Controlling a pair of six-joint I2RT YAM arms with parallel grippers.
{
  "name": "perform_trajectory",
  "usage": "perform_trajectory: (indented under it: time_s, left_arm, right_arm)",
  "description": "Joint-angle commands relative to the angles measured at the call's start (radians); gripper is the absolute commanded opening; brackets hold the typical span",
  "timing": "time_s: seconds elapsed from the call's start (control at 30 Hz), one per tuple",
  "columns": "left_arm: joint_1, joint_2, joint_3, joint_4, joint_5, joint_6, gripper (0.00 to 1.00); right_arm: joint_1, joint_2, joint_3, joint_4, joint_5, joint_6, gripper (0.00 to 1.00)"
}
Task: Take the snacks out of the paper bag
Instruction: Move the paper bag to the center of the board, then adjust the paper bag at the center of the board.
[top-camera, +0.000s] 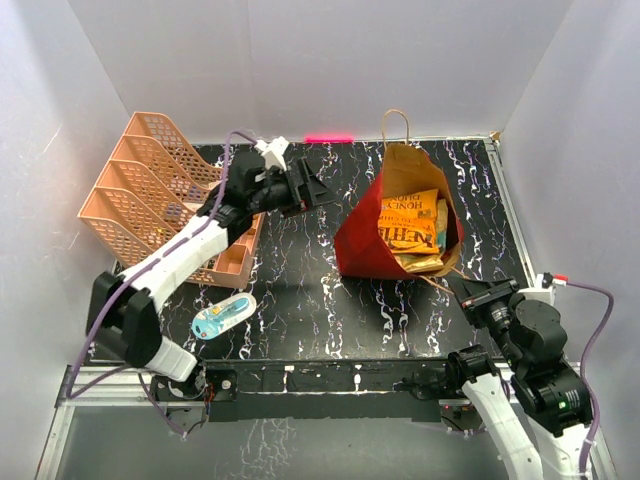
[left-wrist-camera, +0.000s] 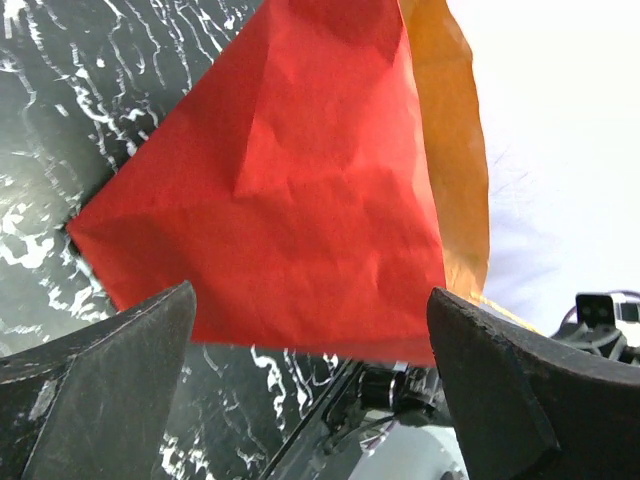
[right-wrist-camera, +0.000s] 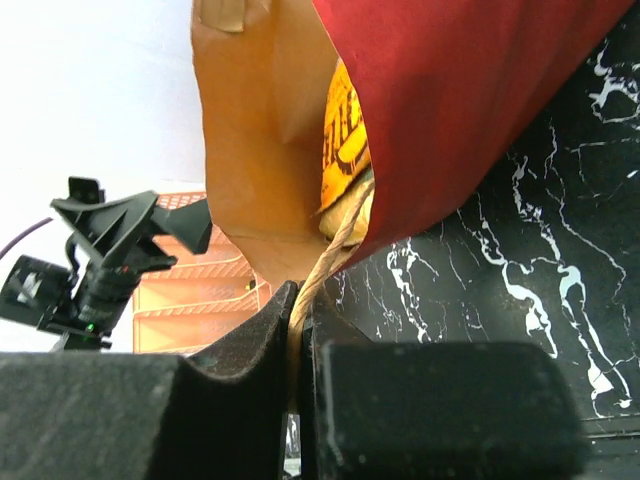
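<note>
Inside the large red paper bag with brown kraft lining (top-camera: 362, 235), I make out only the top orange glossy snack packet (top-camera: 410, 222). Those beneath are mostly covered, so I cannot count them. From my left wrist, the bag's red side hides its mouth. The thin twine handle (right-wrist-camera: 335, 250) vanishes between my right gripper's (right-wrist-camera: 300, 305) pressed-together fingers. The blue-white blister pack (top-camera: 222, 318) near the black marbled table's (top-camera: 300, 300) near left corner is too small to read.
</note>
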Motion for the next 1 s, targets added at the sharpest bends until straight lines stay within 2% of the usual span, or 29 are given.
perform_trajectory:
  time_s: [0.0,0.2,0.47,0.67,0.83,0.97]
  left_arm:
    - [-0.038,0.139,0.176,0.086,0.08,-0.06,0.98]
    - [-0.076,0.357,0.448,0.075,0.055,-0.044,0.98]
    - [-0.084,0.534,0.645,0.109,0.055,-0.066,0.98]
    - [-0.102,0.649,0.774,0.12,0.096,-0.056,0.98]
    - [-0.118,0.726,0.864,0.148,0.142,-0.047,0.98]
    - [-0.144,0.748,0.864,0.264,0.188,-0.037,0.98]
  right_arm:
    - [0.002,-0.038,0.107,0.007,0.102,-0.047,0.08]
    - [0.004,-0.022,0.177,-0.038,0.153,-0.085,0.08]
    - [0.004,-0.007,0.231,-0.047,0.182,-0.152,0.11]
    - [0.006,-0.012,0.258,-0.043,0.207,-0.187,0.22]
    - [0.007,-0.005,0.283,-0.039,0.234,-0.225,0.26]
    - [0.011,0.001,0.299,-0.039,0.251,-0.247,0.28]
